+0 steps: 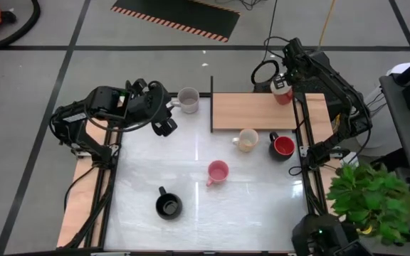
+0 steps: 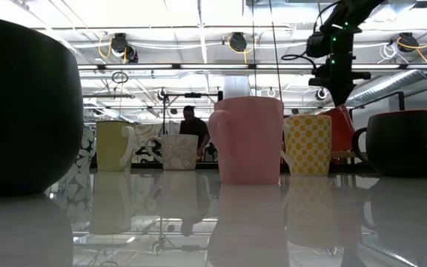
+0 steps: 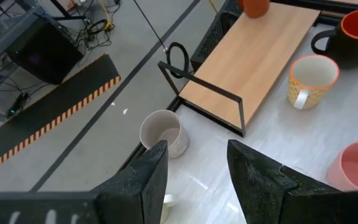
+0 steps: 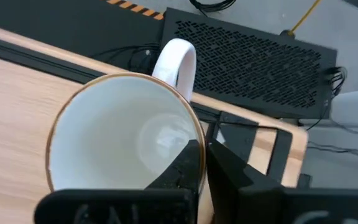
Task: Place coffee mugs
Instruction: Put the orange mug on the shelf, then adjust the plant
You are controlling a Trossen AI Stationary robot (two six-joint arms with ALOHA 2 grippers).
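Up at the far right corner of the raised wooden shelf [image 1: 262, 112], the right gripper [image 4: 205, 163] has its fingers clenched on the rim of the red, white-lined ceramic mug [image 4: 120, 137]. The left gripper [image 3: 194, 171] hangs with parted, empty fingers beside the grey ceramic mug [image 3: 162, 132], near the desk's far left corner.

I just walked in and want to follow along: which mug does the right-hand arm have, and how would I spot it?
Find the raised wooden shelf at the table's far side. At its far right corner the right gripper pinches the rim of a red mug with a white inside. The other red-lined mug is black outside and stands on the white tabletop.
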